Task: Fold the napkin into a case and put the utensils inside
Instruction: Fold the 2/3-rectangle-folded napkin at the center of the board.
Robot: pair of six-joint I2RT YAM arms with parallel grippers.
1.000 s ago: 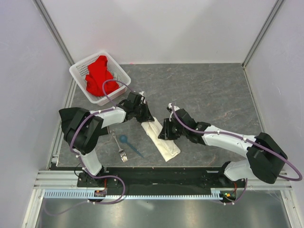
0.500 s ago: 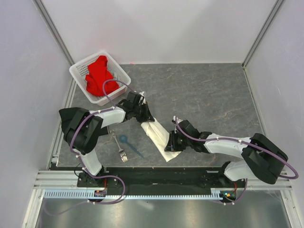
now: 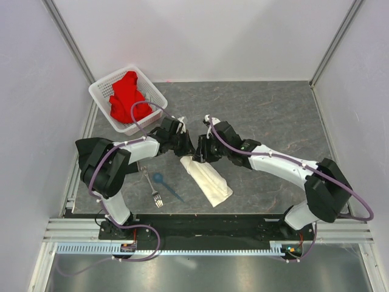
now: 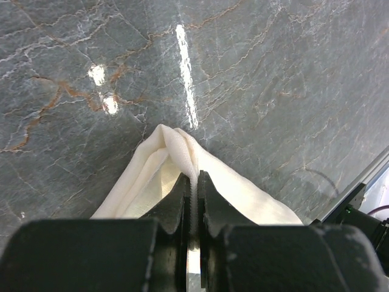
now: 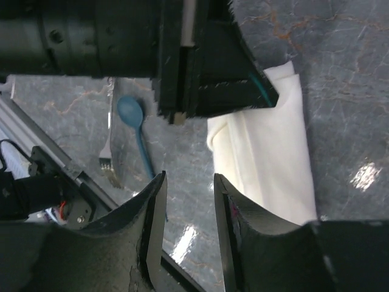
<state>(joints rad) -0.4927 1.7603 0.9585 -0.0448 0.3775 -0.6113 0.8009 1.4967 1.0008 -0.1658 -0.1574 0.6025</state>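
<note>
One red cloth (image 3: pixel 126 97) filled the upper-left basket (image 3: pixel 96 92). Left gripper (image 4: pixel 196 182) pinched the napkin (image 4: pixel 243 196); right gripper (image 5: pixel 188 179) stood spread.

Napkin (image 3: pixel 208 181) lies as a narrow folded strip near the near edge of the tabletop (image 3: pixel 273 115). Left gripper (image 3: pixel 188 148) and right gripper (image 3: pixel 199 151) meet at its far end. Fork (image 3: pixel 151 187) and blue spoon (image 3: pixel 165 185) lie just left of it. Basket (image 3: pixel 104 82) holding red cloth (image 3: pixel 126 97) sits at the far left corner.
</note>
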